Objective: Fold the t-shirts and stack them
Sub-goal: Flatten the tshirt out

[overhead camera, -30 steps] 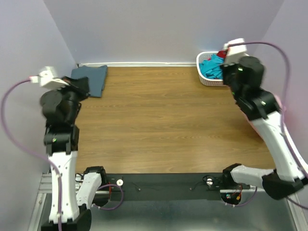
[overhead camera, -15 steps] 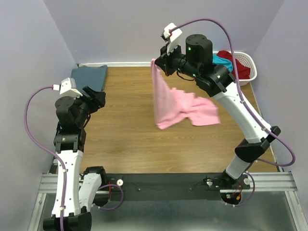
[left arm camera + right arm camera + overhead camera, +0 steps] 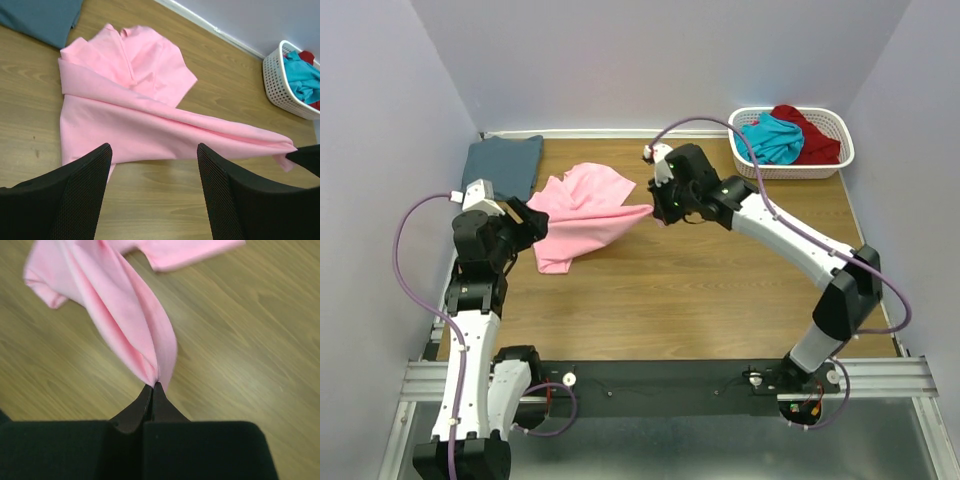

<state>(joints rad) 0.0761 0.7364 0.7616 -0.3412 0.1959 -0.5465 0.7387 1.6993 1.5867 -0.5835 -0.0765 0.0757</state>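
Seen from above, my right hand (image 3: 655,210) pinched a corner of the pink tee (image 3: 582,205), which lay bunched on the table (image 3: 700,290), far left. The left wrist view showed my left hand (image 3: 154,148) open and empty. The right wrist view showed only a cloth tip held; tugging might have slipped it free.

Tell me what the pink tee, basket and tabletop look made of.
pink tee: soft matte cloth, probably a cotton knit; it drapes and creases in loose folds.
basket: white moulded plastic by the look; rigid wall with regular slots.
tabletop: wood-grain surface with a low sheen; solid wood or laminate, cannot tell.
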